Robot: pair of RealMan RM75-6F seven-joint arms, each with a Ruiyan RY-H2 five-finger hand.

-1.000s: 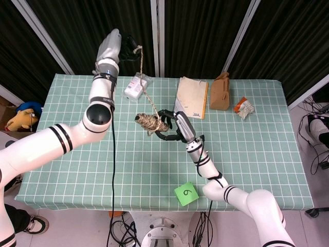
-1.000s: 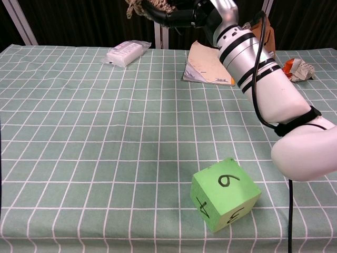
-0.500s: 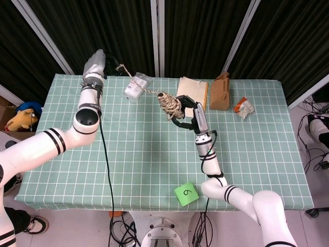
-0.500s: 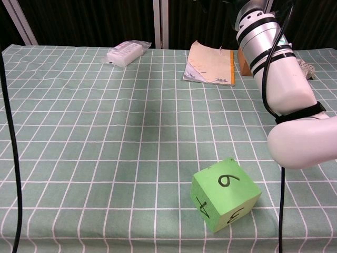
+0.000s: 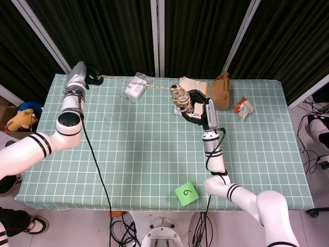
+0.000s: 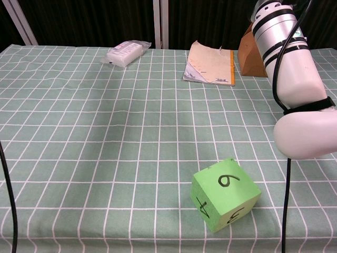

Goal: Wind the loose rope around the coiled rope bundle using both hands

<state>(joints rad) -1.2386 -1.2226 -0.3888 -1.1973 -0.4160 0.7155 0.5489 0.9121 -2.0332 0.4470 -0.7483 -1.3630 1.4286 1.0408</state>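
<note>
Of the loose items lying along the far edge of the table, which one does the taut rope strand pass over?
The white plastic packet near the left: the loose rope crosses it between the left hand and the rope bundle. The notebook, brown bag and crumpled wrapper lie further right.

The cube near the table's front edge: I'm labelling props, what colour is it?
Bright green cube with black handwritten numbers, clearest in the chest view.

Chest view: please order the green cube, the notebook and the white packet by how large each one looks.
1. green cube, though nearness to the camera inflates it
2. notebook
3. white packet
</note>
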